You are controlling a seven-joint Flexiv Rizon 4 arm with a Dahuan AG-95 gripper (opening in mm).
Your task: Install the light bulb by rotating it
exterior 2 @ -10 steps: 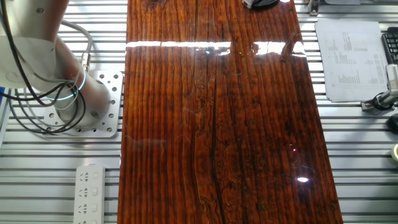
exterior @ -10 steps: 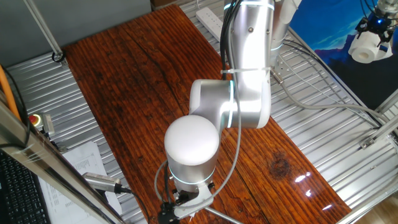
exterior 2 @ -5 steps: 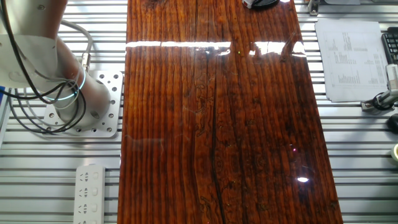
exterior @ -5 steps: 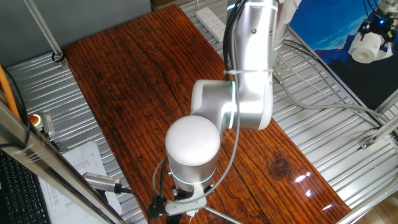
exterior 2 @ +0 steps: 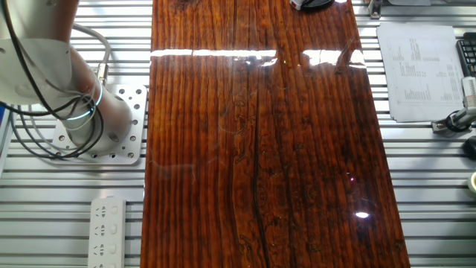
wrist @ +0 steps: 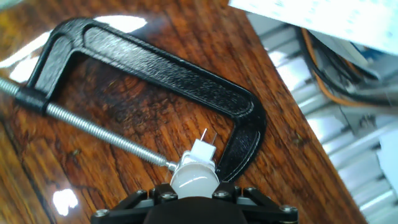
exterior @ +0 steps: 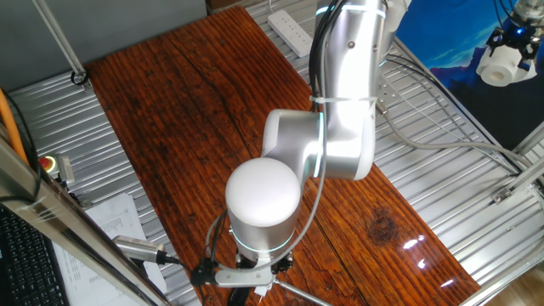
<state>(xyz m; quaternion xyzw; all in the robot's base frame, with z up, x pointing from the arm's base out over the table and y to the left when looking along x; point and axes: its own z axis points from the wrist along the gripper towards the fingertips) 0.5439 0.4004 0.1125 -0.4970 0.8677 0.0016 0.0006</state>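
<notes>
The table (wrist: 155, 118) edge runs down the frame's right; my pincer (wrist: 194, 198), bottom centre, grips the light bulb (wrist: 194, 176) above the clamp (wrist: 186, 81).

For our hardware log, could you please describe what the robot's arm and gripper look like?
The arm has silver-grey cylindrical links, a rounded white joint cap, and glowing teal rings at the joints. Black and grey cables loop loosely alongside it. In the hand view, the gripper is black, with visible screw heads.

No legible text anywhere; print on paper sheet (exterior 2: 424, 71) too small to read.
</notes>
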